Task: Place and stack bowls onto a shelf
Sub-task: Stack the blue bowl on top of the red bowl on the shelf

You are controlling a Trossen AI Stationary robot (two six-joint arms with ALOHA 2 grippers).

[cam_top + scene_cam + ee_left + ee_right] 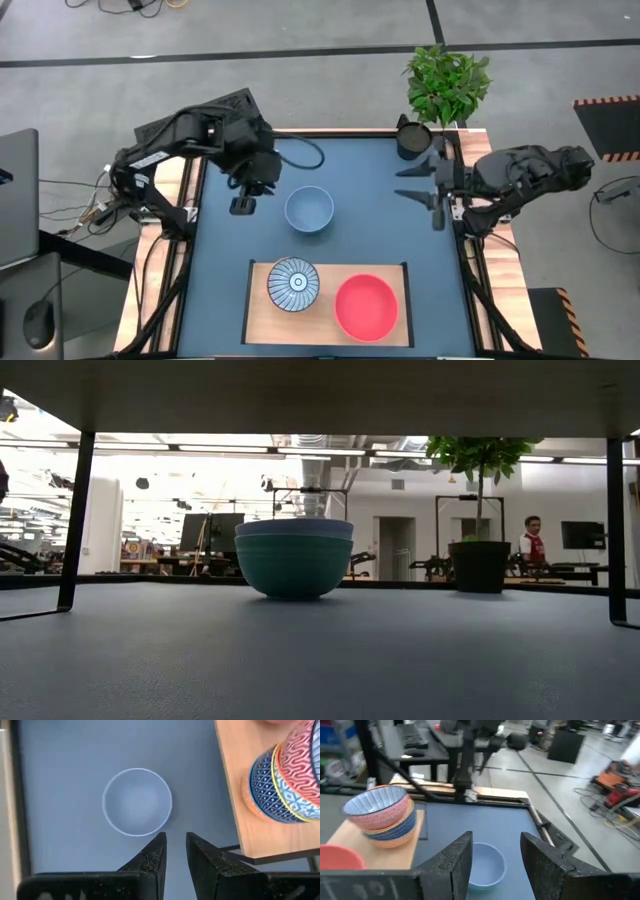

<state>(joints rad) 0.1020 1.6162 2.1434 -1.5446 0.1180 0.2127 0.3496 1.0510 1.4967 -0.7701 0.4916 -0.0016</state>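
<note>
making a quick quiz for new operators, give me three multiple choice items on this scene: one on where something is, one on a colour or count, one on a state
1. Where is the red bowl?
A. on the shelf
B. on the tabletop
C. in the right gripper

2. How many small patterned bowls are stacked on the shelf?
A. one
B. four
C. five

3. How does the left gripper stand?
A. shut on the blue bowl
B. empty, short of the blue bowl
C. holding the red bowl

Answers: 1 A, the high view shows it on the board beside the patterned stack. 2 B, the right wrist view shows four nested. 3 B, the left wrist view shows nothing between its fingers.
</note>
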